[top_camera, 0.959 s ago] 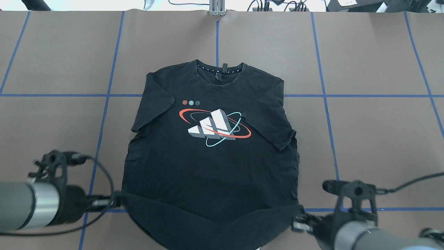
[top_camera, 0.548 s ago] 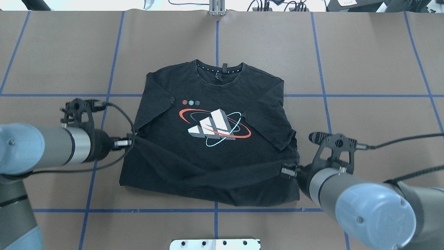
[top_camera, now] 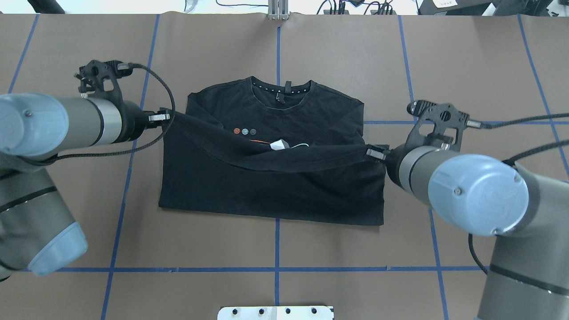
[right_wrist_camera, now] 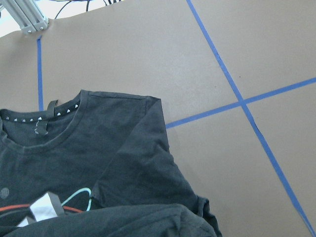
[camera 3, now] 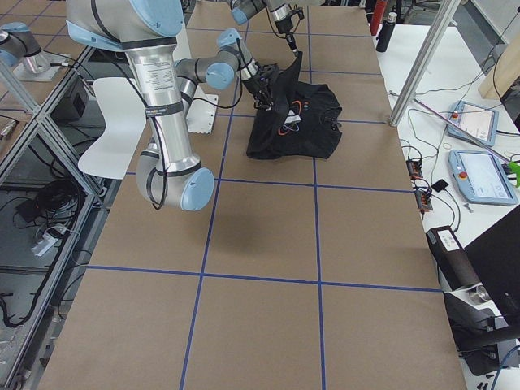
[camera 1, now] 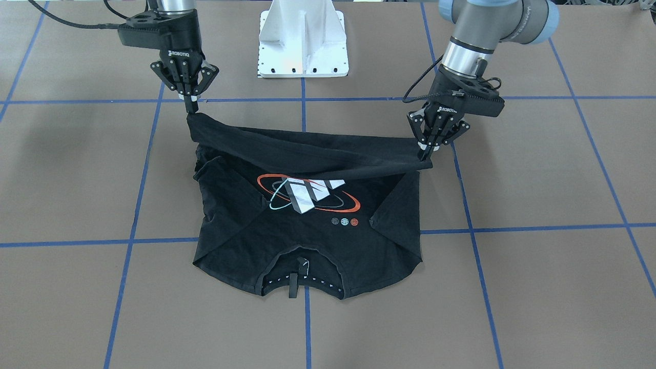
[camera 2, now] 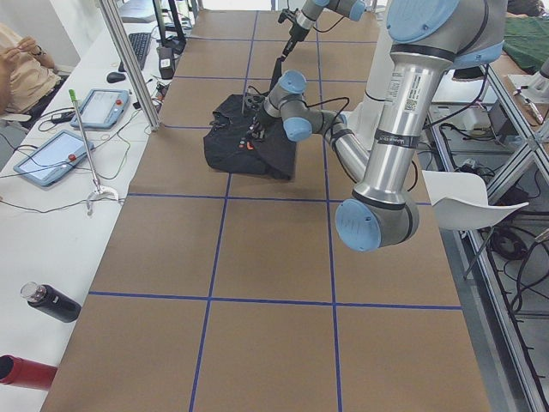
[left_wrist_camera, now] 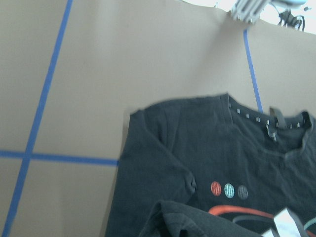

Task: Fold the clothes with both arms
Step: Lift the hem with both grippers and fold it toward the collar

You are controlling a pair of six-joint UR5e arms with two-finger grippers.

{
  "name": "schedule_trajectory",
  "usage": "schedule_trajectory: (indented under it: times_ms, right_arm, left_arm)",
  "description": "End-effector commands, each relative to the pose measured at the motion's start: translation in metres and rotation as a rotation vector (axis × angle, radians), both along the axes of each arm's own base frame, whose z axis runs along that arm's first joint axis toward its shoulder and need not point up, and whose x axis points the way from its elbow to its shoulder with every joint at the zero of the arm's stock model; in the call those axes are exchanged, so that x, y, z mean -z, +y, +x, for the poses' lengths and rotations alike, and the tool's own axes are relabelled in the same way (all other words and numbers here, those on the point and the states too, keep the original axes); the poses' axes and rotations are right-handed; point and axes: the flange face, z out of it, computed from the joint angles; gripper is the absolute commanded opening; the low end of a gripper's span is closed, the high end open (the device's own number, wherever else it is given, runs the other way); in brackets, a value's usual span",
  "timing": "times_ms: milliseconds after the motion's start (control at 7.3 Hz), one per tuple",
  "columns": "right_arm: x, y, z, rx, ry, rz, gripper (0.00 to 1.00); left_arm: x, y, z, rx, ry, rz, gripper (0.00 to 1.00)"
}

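The left gripper [camera 1: 425, 152] is clamping its jaws narrowly on one corner of the hem [camera 1: 307, 151] of the black T-shirt [camera 1: 307, 246]. The right gripper [camera 1: 191, 107] is pinching the other corner the same way, so both pairs of fingers are pressed together on cloth. Between them the hem is hanging as a taut band raised off the table [camera 1: 538, 174], and the left gripper's end is sitting further out from the robot than the right's. Seen from overhead, the band is crossing the shirt's chest and covering most of the orbit graphic [camera 1: 307, 197]; only a white tip and thin streaks of red and teal are showing. Under it the lower body of the shirt is doubling over itself. The upper part is lying flat and print side up near the middle of the table, with the sleeves turned in over the body and the collar [top_camera: 281, 91] pointing away from the robot. It is straddling a blue tape line [top_camera: 278, 49]. The white pedestal base [camera 1: 302, 38] is standing at the robot's edge of the table.
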Motion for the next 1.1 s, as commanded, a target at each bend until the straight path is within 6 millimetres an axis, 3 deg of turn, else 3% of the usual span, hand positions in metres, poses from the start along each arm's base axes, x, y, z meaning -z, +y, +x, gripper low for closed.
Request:
schedule_trajectory:
  times_ms: [0, 274, 548, 959]
  right_arm:
    - [-0.006, -0.051, -0.005, -0.044, 0.043, -0.026, 0.0]
    - [-0.021, -0.087, -0.021, -0.074, 0.089, -0.04, 0.0]
    - [-0.052, -0.118, -0.042, -0.087, 0.091, -0.029, 0.0]
    - [-0.077, -0.139, -0.047, -0.097, 0.141, -0.051, 0.0]
  left_arm:
    - [-0.012, -0.059, 0.019, 0.041, -0.064, -0.013, 0.0]
    - [-0.033, -0.087, 0.034, 0.023, -0.179, 0.045, 0.0]
    - [-0.043, -0.122, 0.074, 0.016, -0.224, 0.016, 0.0]
    - [-0.071, -0.137, 0.086, -0.028, -0.327, 0.071, 0.0]
